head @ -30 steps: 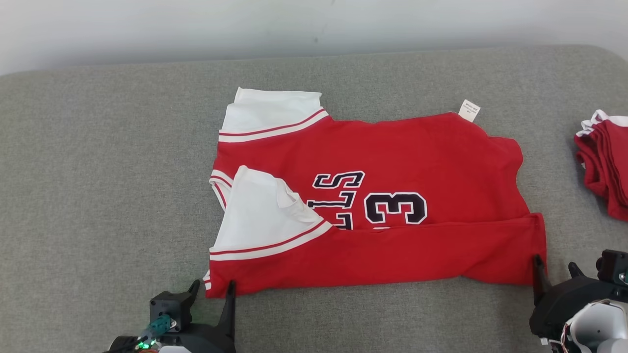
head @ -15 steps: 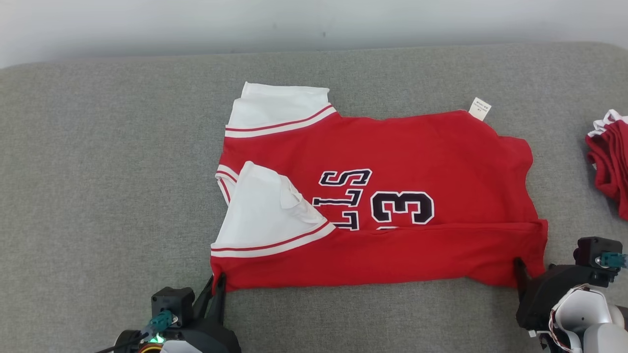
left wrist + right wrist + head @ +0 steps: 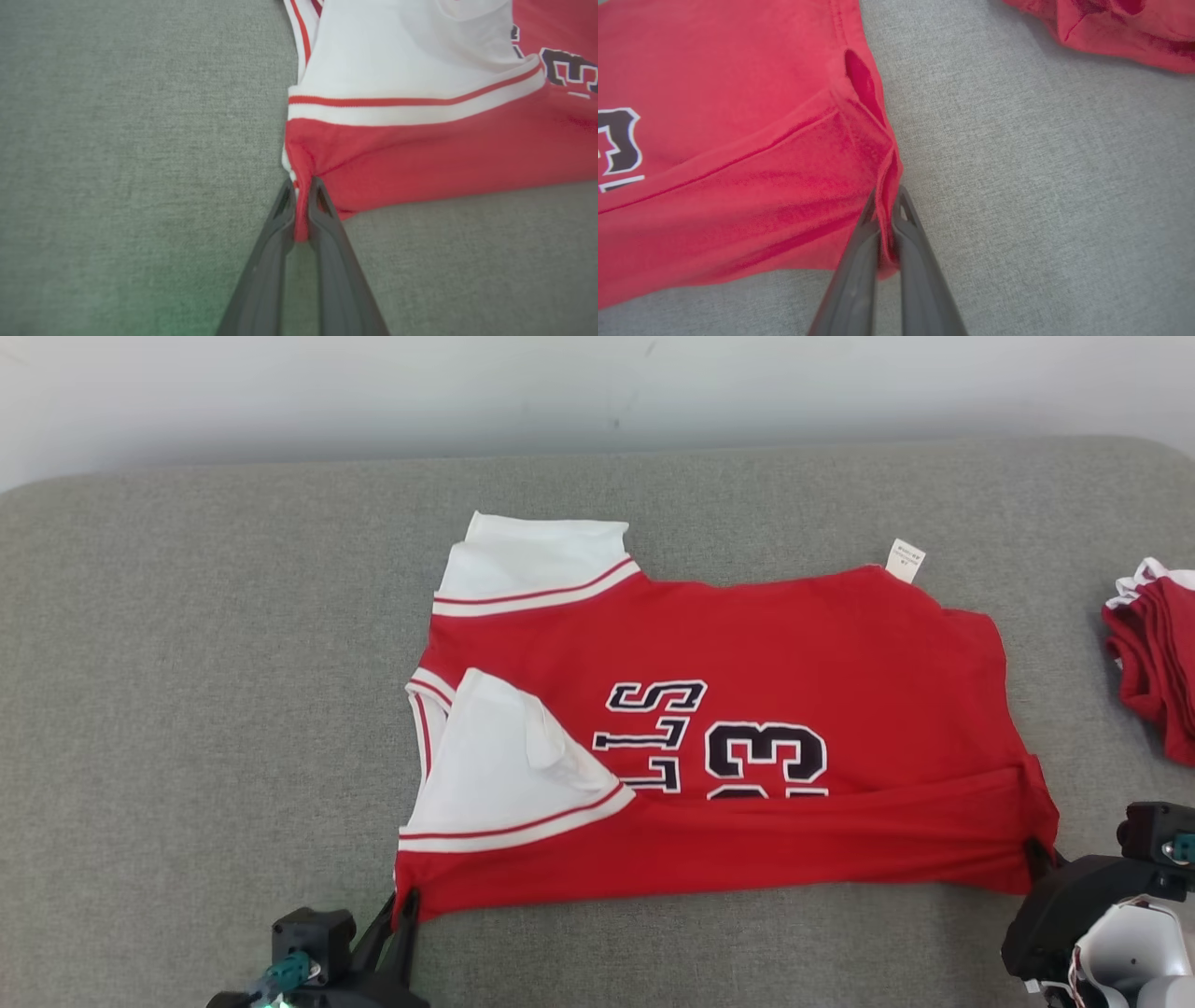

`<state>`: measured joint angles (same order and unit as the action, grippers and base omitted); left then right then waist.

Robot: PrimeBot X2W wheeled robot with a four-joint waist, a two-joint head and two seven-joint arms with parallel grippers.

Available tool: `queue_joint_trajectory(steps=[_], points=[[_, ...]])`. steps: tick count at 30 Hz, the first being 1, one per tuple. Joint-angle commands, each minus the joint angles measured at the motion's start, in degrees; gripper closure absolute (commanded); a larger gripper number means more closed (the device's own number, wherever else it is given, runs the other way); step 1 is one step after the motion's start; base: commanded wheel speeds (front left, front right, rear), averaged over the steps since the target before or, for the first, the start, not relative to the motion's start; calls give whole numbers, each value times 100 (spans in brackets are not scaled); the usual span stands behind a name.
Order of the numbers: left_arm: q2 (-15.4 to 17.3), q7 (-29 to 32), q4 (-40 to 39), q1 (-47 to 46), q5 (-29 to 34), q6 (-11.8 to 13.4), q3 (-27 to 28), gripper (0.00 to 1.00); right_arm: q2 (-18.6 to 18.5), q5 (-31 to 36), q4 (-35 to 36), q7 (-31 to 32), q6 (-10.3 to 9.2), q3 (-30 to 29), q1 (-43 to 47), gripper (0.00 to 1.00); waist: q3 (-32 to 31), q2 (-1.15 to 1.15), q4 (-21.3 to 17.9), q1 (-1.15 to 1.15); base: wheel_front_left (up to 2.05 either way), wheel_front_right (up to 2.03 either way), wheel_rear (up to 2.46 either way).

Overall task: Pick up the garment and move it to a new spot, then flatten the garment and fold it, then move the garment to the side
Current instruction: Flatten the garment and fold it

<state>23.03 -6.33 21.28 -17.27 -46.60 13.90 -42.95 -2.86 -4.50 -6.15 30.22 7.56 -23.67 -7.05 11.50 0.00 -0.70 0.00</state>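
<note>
The garment (image 3: 775, 644) is a red jersey with white sleeves and dark lettering, lying sideways on the grey padded table, its near long edge folded up over itself. My left gripper (image 3: 401, 903) is shut on the garment's near left corner; the left wrist view shows red cloth (image 3: 301, 219) pinched between the two dark fingers (image 3: 273, 233). My right gripper (image 3: 1034, 855) is shut on the near right corner, where the right wrist view has the hem (image 3: 886, 196) bunched between its fingers (image 3: 908, 242).
A pile of other red-and-white garments (image 3: 1153, 653) lies at the table's right edge, also in the right wrist view's top right corner (image 3: 1106, 25). The grey table (image 3: 205, 691) ends at a pale wall behind.
Both grippers went from open to shut on the garment's near corners, the left one first. The near edge now looks pulled taut and slightly lifted. The camera has shifted a little.
</note>
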Motion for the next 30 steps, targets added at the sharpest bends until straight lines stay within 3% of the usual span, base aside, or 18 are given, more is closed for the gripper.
queue_joint_trajectory(steps=[1, 8, 16, 23, 24, 25, 26, 30], points=[[167, 83, -111, 205, -78, 102, 19, 100, -4, -21, 108, 1, -17, -80, 112, 100, -58, 0, -29, 0, 0, 0, 0], [572, 370, -987, 660, -169, 403, 66, 100, -5, -309, 453, 313, -17, -1, 518, 100, -192, 0, -37, 0, 0, 0, 0], [911, 775, -1770, 1207, -285, 914, 39, 100, -1, -638, 636, 700, -17, 214, 975, 100, -286, 0, -43, 0, 0, 0, 0], [1003, 845, -1873, 1276, -225, 1044, 6, 100, -2, -680, 751, 890, -17, 266, 1115, 98, -320, 0, -36, 0, 0, 0, 0], [978, 875, -1879, 1281, -264, 1009, -10, 100, -1, -708, 773, 893, -17, 274, 1126, 0, -324, 0, -38, 0, 0, 0, 0], [978, 850, -1887, 1262, -242, 1022, -12, 17, -2, -719, 804, 858, -17, 249, 1123, 0, -327, 0, -42, 0, 0, 0, 0], [947, 856, -1878, 1266, -291, 1055, 23, 0, -2, -713, 838, 811, -17, 214, 1106, 0, -328, 0, -43, 0, 0, 0, 0], [1022, 914, -1906, 1229, -322, 1171, 119, 0, 3, -651, 1014, 755, -17, 98, 1044, 0, -337, 0, -41, 0, 0, 0, 0]])
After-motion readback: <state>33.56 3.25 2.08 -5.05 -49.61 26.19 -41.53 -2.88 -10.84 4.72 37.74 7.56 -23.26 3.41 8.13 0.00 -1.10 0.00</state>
